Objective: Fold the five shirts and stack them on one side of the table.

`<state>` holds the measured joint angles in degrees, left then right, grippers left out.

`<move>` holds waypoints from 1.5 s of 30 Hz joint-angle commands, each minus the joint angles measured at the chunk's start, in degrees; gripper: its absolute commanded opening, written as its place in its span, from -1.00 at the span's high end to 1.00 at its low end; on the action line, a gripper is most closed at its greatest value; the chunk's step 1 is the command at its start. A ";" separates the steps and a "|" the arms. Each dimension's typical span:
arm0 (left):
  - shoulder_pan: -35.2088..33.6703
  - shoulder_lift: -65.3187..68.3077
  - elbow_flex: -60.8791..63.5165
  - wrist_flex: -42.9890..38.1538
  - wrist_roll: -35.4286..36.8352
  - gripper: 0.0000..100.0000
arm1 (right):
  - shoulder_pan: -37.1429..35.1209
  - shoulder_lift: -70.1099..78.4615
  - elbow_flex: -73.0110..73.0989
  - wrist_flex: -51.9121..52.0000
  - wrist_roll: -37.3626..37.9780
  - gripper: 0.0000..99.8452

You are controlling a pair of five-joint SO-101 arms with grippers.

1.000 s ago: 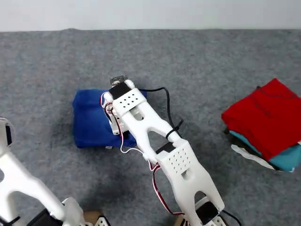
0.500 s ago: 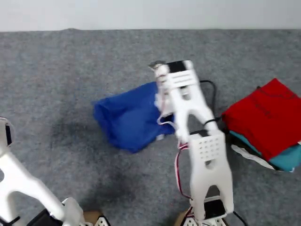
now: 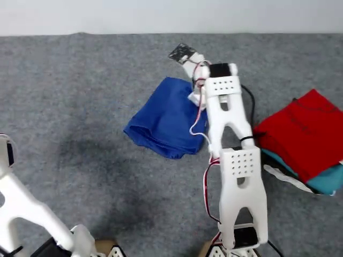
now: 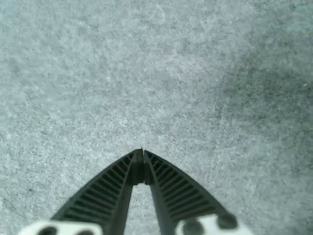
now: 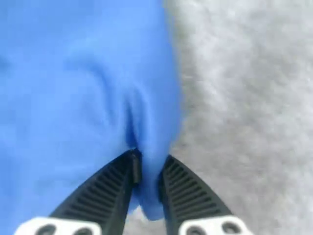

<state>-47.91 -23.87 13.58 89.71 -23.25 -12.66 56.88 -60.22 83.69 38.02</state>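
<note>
A folded blue shirt [image 3: 163, 122] lies on the grey carpet near the table's middle, and its right edge is pinched in my right gripper [image 3: 198, 96]. In the right wrist view the blue shirt [image 5: 83, 88] bunches between the black fingers of that gripper [image 5: 146, 169], which is shut on it. At the right edge sits a stack with a red shirt [image 3: 303, 131] on top and a teal shirt [image 3: 327, 181] under it. My left gripper [image 4: 143, 155] is shut on nothing above bare carpet. The left arm [image 3: 21, 206] stands at the near left.
A white fabric edge [image 3: 284, 176] pokes out under the stack at the right. Grey carpet [image 3: 80, 80] covers the table, with open room at the left and far side. A pale wall runs along the far edge.
My right gripper has dragged the blue shirt from the centre left toward the right and farther back, turning it as it went. The left arm has kept still.
</note>
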 commanded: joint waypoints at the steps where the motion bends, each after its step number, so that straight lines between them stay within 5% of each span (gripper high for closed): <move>1: -0.09 -1.93 0.66 -0.79 0.53 0.99 | -2.51 -0.92 -6.77 6.64 -9.32 0.65; 9: 0.00 -1.93 1.10 -1.05 0.53 0.99 | -3.12 -2.33 -22.95 19.47 -14.07 0.51; 15: 0.00 -1.93 1.01 -1.93 2.55 0.99 | -6.37 -13.32 -8.09 19.47 -14.07 0.52; 20: 0.09 -1.93 1.01 -3.25 2.55 0.99 | -13.23 -21.23 7.91 18.95 -17.85 0.52; 30: 0.09 -1.93 1.01 -3.87 2.37 0.99 | -25.19 -15.52 8.62 14.02 -20.92 0.51; 45: 0.09 -1.85 1.01 -3.96 2.20 0.99 | -24.57 -5.67 8.62 3.03 -20.57 0.52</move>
<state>-47.91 -23.87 14.81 86.81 -21.23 -38.42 51.52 -51.25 87.82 17.71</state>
